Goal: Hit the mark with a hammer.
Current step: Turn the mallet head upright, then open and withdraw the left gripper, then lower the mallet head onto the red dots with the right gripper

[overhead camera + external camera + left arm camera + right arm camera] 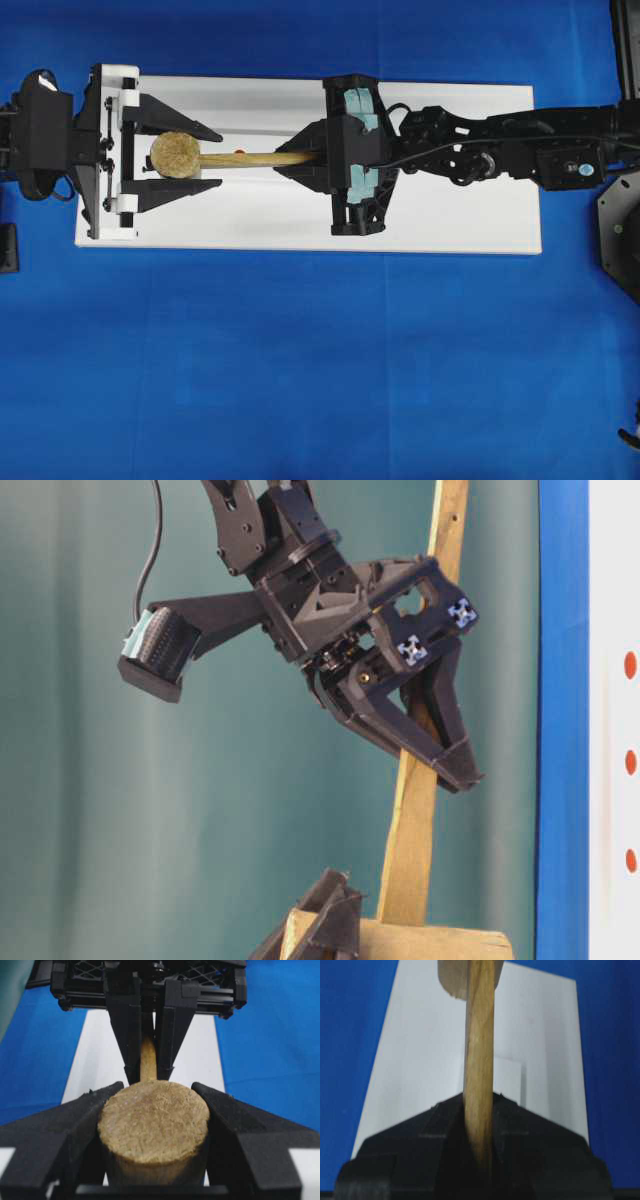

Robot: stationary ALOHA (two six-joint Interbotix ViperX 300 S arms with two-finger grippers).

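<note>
Two grippers: both are at the hammer (200,157), which hangs above the white block (450,200) with its handle running along the block's length.
Right gripper (300,158): pinched tight on the flat handle partway along, over the middle of the block; the right wrist view shows the handle wedged between its fingers.
Left gripper (218,158): spread at the block's left end, a finger on either side of the thick head. Its wrist view shows the fingers close against the head, but whether they touch it I cannot tell.
Mark (630,664): the end dot of three red dots printed on the block. All three show only in the table-level view; which end is the target is my judgement. Overhead, a single red dot (241,152) peeks out just beside the handle.
Hammer height: in the table-level view the head is well apart from the block's face, so nothing has been struck.
Step in hand: a handover, I judge; the right arm has the grip and the swing is not yet begun.
Next move calls for: the left fingers to back away off the block's left end, then the right arm to shift the head over the mark and bring it down.
Open room: bare block on both sides of the handle and blue table (300,380) beyond every edge.
Tight spot: the head sits between the left fingers, so a swing now would likely clip them.
</note>
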